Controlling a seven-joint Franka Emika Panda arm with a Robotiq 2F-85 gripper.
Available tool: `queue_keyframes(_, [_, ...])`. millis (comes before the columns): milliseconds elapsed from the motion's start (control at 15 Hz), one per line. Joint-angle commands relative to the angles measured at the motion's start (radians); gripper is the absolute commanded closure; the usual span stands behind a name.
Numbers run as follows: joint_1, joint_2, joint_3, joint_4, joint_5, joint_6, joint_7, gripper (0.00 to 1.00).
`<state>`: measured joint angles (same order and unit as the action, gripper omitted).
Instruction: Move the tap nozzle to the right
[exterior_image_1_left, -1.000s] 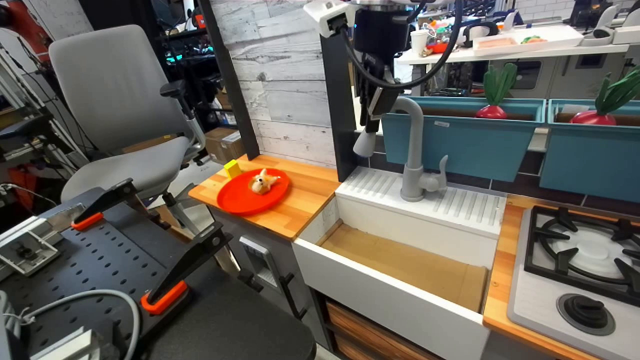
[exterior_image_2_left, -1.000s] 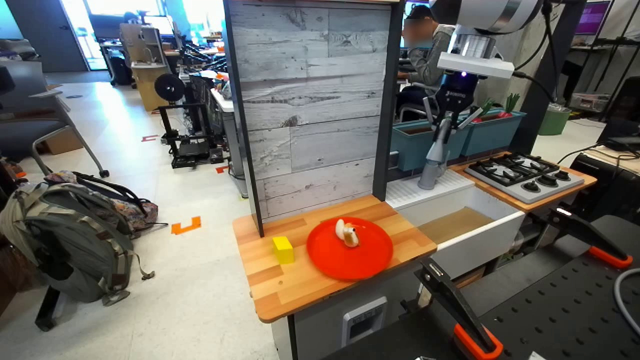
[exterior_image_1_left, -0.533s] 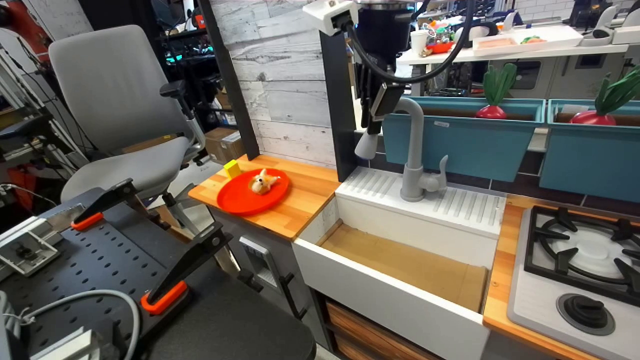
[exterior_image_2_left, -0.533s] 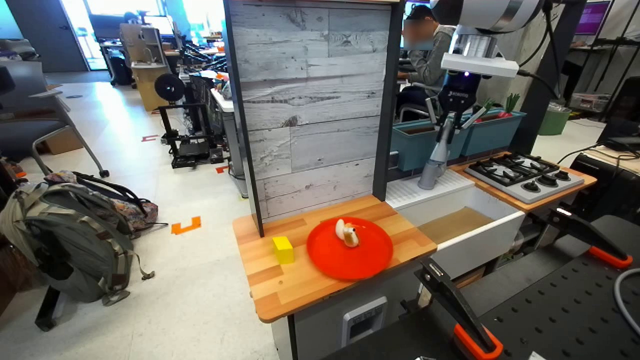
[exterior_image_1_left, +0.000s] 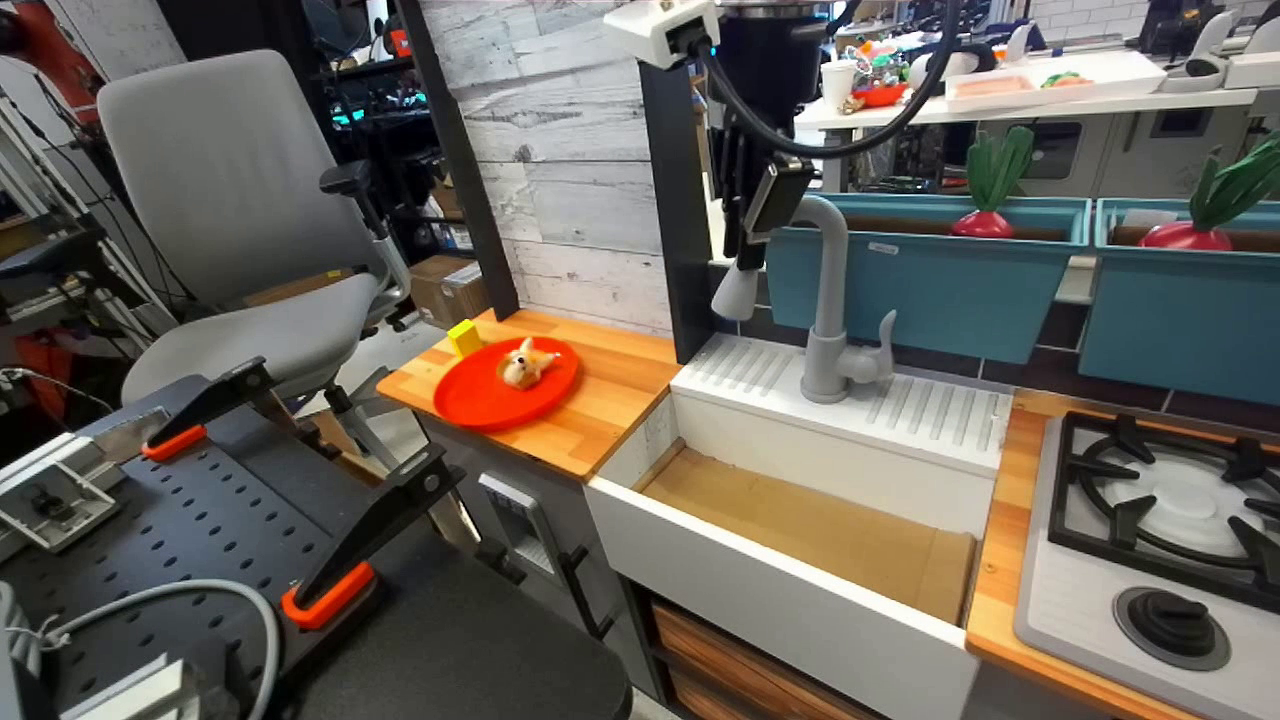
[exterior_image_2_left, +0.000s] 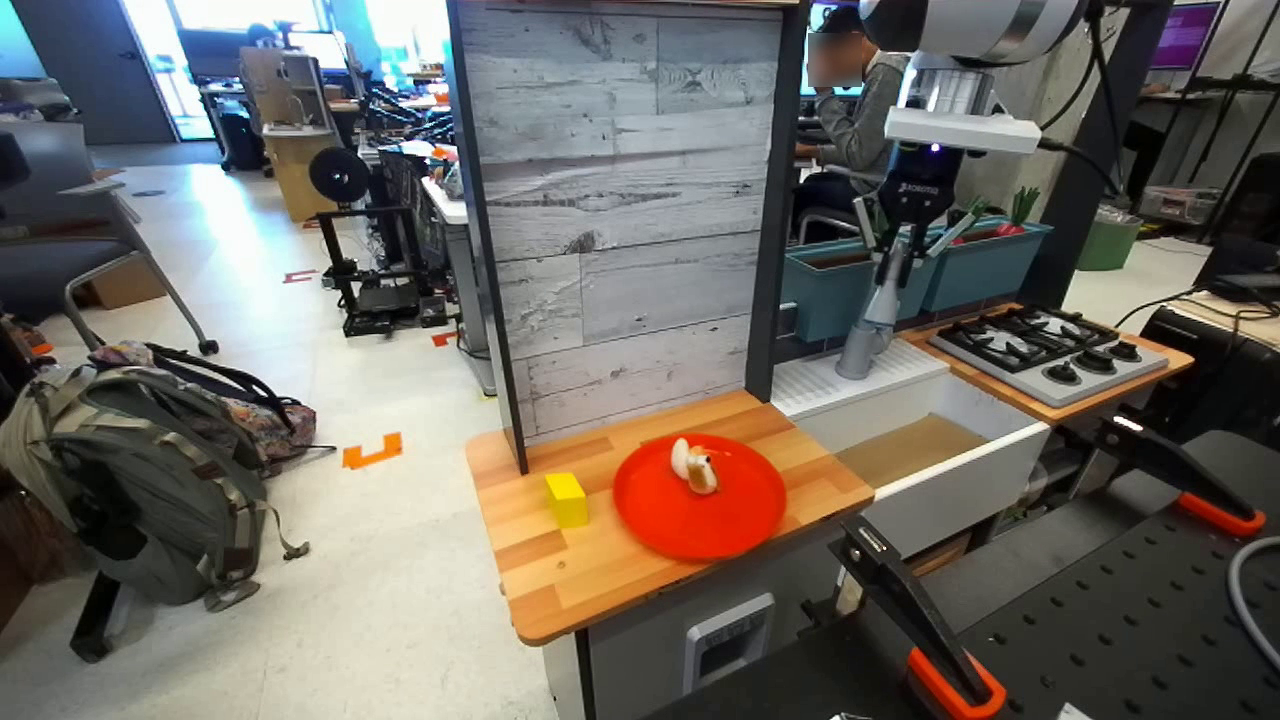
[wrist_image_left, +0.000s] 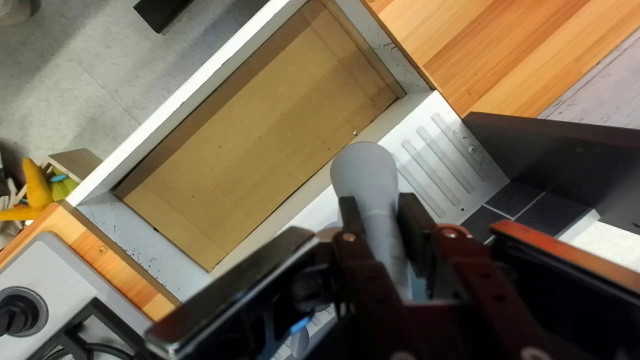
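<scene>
The tap nozzle (exterior_image_1_left: 830, 275) is a matte grey gooseneck faucet standing on the white ledge behind the sink, with a small lever at its base. It also shows in an exterior view (exterior_image_2_left: 880, 305). Its downturned tip (wrist_image_left: 365, 167) flares out below the fingers in the wrist view. My gripper (wrist_image_left: 380, 205) has one black finger on each side of the spout, just above the flared tip, and both appear to touch it. The gripper shows in both exterior views (exterior_image_1_left: 745, 250) (exterior_image_2_left: 895, 262). Part of the arch is hidden behind the gripper.
The white sink (exterior_image_1_left: 780, 590) lies below, lined with cardboard. Teal planters (exterior_image_1_left: 920, 290) stand close behind the tap. A dark post (exterior_image_1_left: 680, 220) is beside the gripper. A stove (exterior_image_1_left: 1090, 600) adjoins the sink. A red plate (exterior_image_2_left: 700, 530) with a toy and a yellow block (exterior_image_2_left: 567, 500) are on the wooden counter.
The gripper has shifted slightly, a little to the right in both exterior views, and the spout's tip has moved with it. The faucet's base has stayed in place.
</scene>
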<state>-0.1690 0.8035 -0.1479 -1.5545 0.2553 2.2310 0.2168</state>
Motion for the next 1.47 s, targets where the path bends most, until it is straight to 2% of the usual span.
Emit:
queue_keyframes(0, [-0.014, -0.05, -0.094, -0.06, -0.122, 0.015, -0.008, 0.51])
queue_keyframes(67, [-0.013, -0.053, -0.099, -0.064, -0.135, 0.019, -0.008, 0.5])
queue_keyframes(533, [-0.072, -0.08, -0.234, -0.115, -0.343, 0.087, -0.039, 0.01])
queue_keyframes(733, [-0.107, -0.091, -0.235, -0.12, -0.373, 0.12, -0.06, 0.0])
queue_keyframes(1000, [-0.138, -0.166, -0.158, -0.215, -0.325, 0.186, -0.156, 0.0])
queue_keyframes(1200, [-0.142, -0.27, -0.076, -0.365, -0.274, 0.271, -0.239, 0.0])
queue_keyframes(1400, [-0.131, -0.395, 0.005, -0.525, -0.208, 0.304, -0.323, 0.0])
